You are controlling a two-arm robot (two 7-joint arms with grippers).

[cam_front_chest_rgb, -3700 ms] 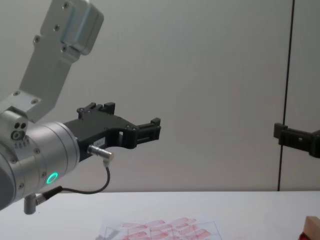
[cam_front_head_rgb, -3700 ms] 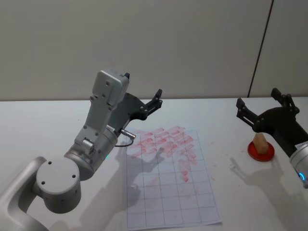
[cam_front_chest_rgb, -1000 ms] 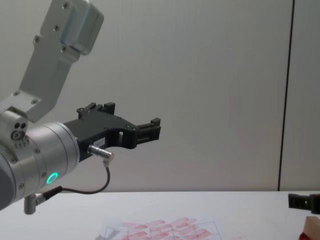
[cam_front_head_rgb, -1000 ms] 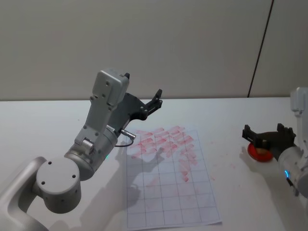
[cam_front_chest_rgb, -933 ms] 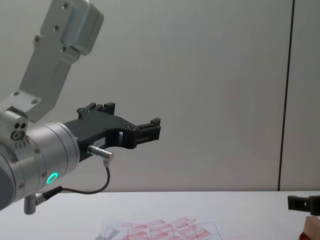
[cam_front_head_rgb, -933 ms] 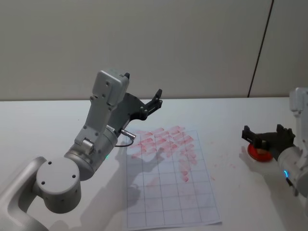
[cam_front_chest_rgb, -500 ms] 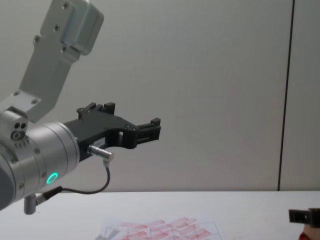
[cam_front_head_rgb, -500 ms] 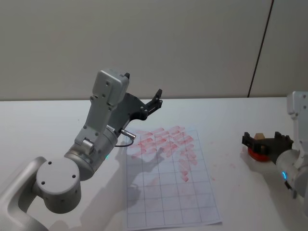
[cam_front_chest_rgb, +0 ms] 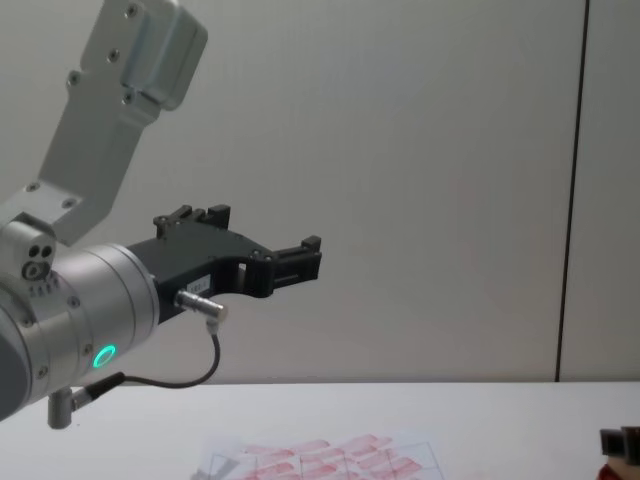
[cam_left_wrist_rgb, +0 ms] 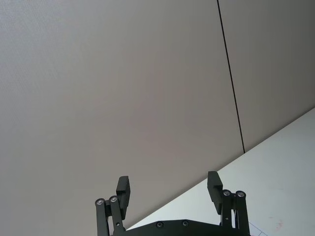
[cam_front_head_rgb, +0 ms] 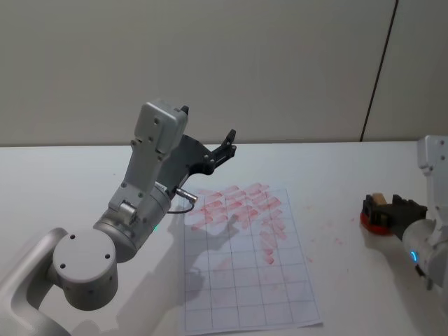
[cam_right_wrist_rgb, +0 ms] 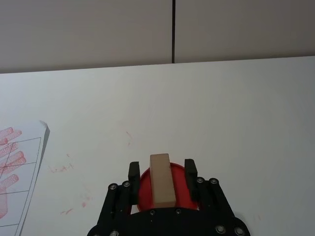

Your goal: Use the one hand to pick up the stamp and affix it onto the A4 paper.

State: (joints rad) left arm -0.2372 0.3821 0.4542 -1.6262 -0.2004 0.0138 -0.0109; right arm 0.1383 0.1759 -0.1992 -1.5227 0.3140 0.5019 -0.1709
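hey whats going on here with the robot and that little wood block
The right gripper is low at the robot's right, its open fingers straddling the stamp, which stands on a red disc. Gaps show on both sides, so the stamp is not gripped yet. The A4 paper lies mid-table, its far rows full of red marks, its near cells blank. The left gripper hangs open above the paper's far end, idle.
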